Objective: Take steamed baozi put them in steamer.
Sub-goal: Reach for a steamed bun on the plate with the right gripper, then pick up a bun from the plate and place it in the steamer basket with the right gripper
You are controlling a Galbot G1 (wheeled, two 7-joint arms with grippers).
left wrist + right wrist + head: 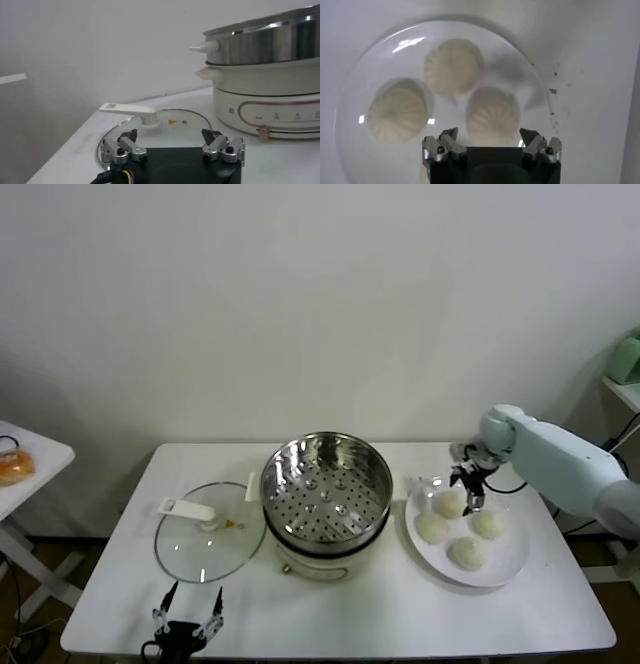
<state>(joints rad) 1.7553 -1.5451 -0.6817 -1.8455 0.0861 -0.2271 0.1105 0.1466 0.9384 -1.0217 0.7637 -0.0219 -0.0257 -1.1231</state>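
On the white table [120, 584], pale pleated baozi [451, 504] lie under the right tool [468, 487], jaws apart.

1. I counted four steamed baozi [451, 503] [432, 528] [489, 524] [468, 553], all on one white plate [505, 570]; my right wrist view took in only three of them [453, 66] [398, 114] [492, 116].
2. There was one steamer [326, 486], with no bun in its basket.
3. One glass lid [208, 542] lay flat on the one white table [400, 614].
4. A second, smaller table [35, 469] stood off to my left.
5. I had two grippers: my left gripper [187, 620] and my right gripper [469, 487], both with jaws spread.
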